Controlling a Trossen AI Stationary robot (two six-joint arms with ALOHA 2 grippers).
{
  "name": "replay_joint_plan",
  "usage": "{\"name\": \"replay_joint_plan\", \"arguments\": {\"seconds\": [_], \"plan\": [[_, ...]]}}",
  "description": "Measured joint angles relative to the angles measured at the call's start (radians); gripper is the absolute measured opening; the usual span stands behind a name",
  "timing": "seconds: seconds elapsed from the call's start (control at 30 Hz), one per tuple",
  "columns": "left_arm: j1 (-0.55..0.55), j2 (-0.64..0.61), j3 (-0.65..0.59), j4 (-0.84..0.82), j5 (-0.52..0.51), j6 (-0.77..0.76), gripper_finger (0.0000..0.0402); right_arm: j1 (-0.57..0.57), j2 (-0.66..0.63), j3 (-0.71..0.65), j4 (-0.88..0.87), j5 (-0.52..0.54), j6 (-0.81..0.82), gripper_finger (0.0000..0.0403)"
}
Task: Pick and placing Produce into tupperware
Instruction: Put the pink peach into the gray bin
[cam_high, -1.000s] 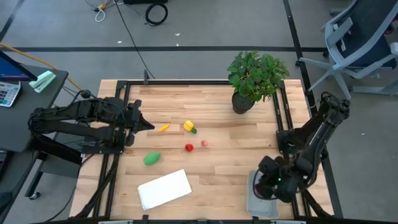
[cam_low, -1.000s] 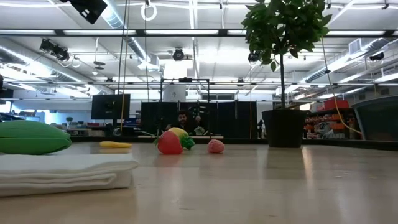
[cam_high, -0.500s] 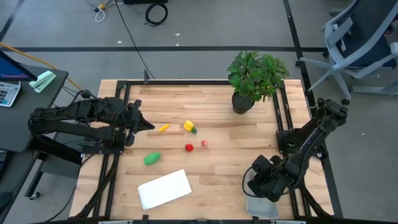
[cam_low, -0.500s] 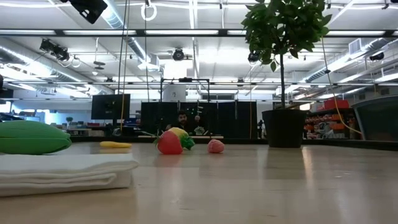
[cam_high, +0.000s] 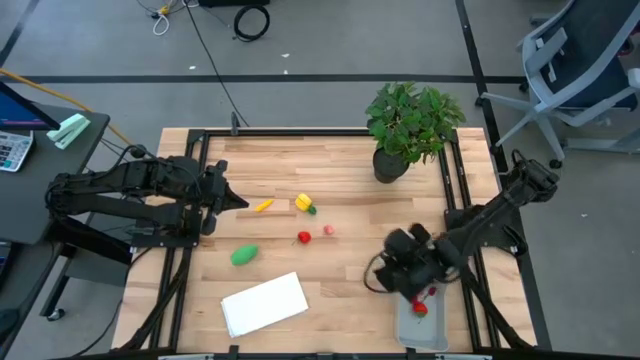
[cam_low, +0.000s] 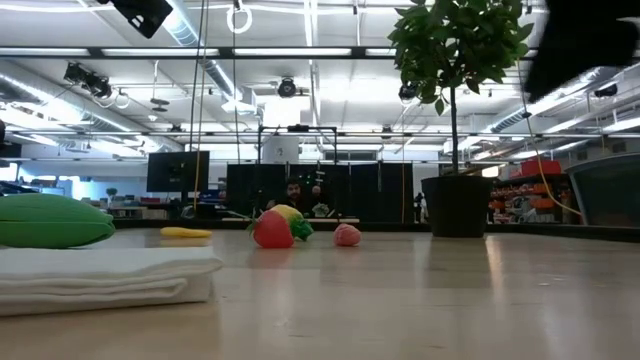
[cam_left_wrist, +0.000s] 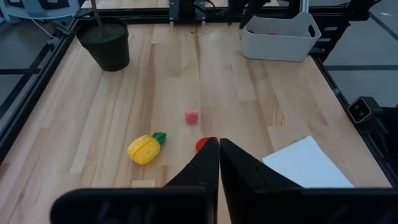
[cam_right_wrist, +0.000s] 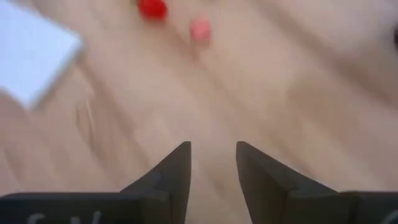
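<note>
Produce spread mid-table, red pieces already in the tupperware

Left pincer (cam_high: 238, 201) waits together at the table's (cam_high: 350, 160) left edge. Green oval (cam_high: 244, 256), yellow pieces (cam_high: 304, 203), strawberry (cam_high: 304, 238) and pink piece (cam_high: 329, 231) look light, hard, slippery: grip across the middle. Right pincer (cam_right_wrist: 211, 163) stands apart, empty, beside the tupperware (cam_high: 404, 331) holding red pieces (cam_high: 420, 308).
</note>
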Motion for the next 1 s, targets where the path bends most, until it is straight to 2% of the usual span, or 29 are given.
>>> {"name": "replay_joint_plan", "arguments": {"seconds": [0.1, 0.23, 0.33, 0.67, 0.87, 1.0], "plan": [[0.000, 0.000, 0.000, 0.000, 0.000, 0.000, 0.0022, -0.112, 0.012, 0.000, 0.153, -0.003, -0.180, 0.0134], [0.000, 0.000, 0.000, 0.000, 0.000, 0.000, 0.0015, -0.249, 0.084, 0.000, 0.374, -0.102, -0.466, 0.0134], [0.000, 0.000, 0.000, 0.000, 0.000, 0.000, 0.0011, -0.326, 0.161, 0.000, 0.491, -0.181, -0.604, 0.0134], [0.000, 0.000, 0.000, 0.000, 0.000, 0.001, 0.0024, -0.467, 0.361, 0.000, 0.519, -0.291, -0.696, 0.0135], [0.000, 0.000, 0.000, 0.000, 0.000, 0.001, 0.0016, -0.487, 0.372, 0.000, 0.560, -0.312, -0.737, 0.0136], [0.000, 0.000, 0.000, 0.001, 0.000, 0.001, 0.0010, -0.492, 0.365, 0.000, 0.602, -0.317, -0.769, 0.0151]]}}
